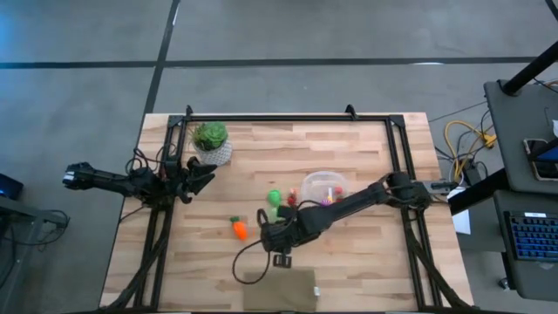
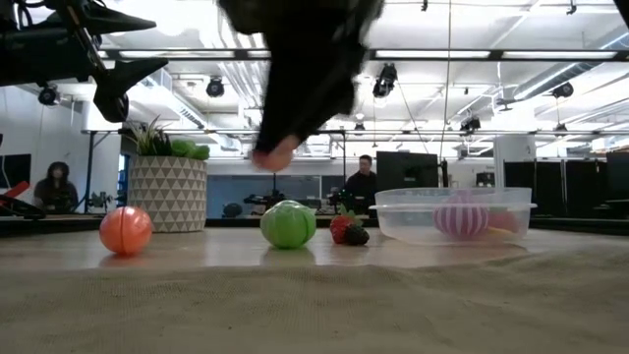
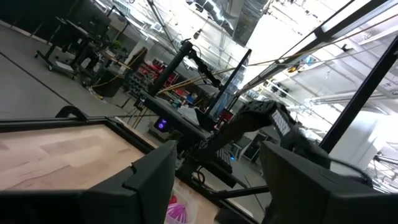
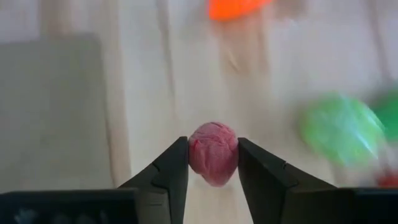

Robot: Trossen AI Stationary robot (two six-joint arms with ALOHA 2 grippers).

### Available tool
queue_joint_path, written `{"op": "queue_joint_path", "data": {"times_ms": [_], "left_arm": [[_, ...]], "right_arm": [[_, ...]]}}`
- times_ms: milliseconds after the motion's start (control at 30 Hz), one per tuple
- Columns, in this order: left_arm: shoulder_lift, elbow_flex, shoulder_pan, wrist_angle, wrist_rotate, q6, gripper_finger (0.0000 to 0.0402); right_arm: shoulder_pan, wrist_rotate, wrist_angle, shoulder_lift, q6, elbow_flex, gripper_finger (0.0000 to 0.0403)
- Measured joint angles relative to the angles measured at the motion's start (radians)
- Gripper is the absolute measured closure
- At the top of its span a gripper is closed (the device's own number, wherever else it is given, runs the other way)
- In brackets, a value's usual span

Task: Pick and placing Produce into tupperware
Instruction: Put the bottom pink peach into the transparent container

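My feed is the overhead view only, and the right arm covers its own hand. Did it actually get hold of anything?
Observer: Yes. The right wrist view shows the right hand shut on a small pinkish-red piece.
Operator: Is it lifted?
Observer: The low view shows it hanging clear above the table.
Operator: And what has already been placed?
Observer: In the low view, the tupperware holds a magenta striped piece.

Grey floor (image 1: 78,96), bright ceiling lights (image 2: 432,54), desk (image 1: 523,174).
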State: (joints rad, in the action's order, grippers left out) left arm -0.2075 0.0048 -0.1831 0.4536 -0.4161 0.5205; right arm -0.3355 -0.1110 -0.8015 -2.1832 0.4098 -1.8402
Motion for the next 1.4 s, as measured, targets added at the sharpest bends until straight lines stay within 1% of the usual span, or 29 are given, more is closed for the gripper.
{"op": "queue_joint_path", "data": {"times_ms": [233,333,433,533,600,800,933,1067,1200,1300,1400], "left_arm": [[0.001,0.000,0.000,0.002,0.000,0.000,0.0183],[0.001,0.000,0.000,0.001,0.000,0.000,0.0183],[0.001,0.000,0.000,0.000,0.000,-0.001,0.0183],[0.001,0.000,0.000,0.001,0.000,-0.002,0.0183],[0.001,0.000,0.000,0.001,0.000,-0.002,0.0183],[0.001,0.000,0.000,0.001,0.000,-0.002,0.0183],[0.004,0.000,0.000,0.000,-0.001,-0.002,0.0183],[0.006,0.000,0.000,0.001,-0.001,-0.002,0.0183],[0.007,0.000,0.000,0.001,-0.007,-0.001,0.0183],[0.008,0.000,0.000,0.004,-0.026,-0.001,0.0183],[0.008,0.000,0.000,0.014,-0.061,0.000,0.0183]], "right_arm": [[0.000,-0.086,-0.327,0.124,0.232,0.005,0.0284],[0.010,-0.138,-0.423,0.163,0.330,0.020,0.0284],[0.046,-0.153,-0.487,0.198,0.416,0.059,0.0284],[0.104,-0.113,-0.491,0.245,0.467,0.145,0.0284],[0.153,-0.061,-0.478,0.278,0.486,0.221,0.0284],[0.319,0.138,-0.278,0.391,0.510,0.492,0.0284],[0.414,0.156,-0.202,0.436,0.541,0.622,0.0284],[0.457,0.163,-0.202,0.459,0.507,0.682,0.0284],[0.452,0.204,-0.199,0.462,0.471,0.688,0.0284],[0.433,0.194,-0.200,0.462,0.458,0.684,0.0284],[0.425,0.155,-0.212,0.462,0.442,0.678,0.0281]]}}
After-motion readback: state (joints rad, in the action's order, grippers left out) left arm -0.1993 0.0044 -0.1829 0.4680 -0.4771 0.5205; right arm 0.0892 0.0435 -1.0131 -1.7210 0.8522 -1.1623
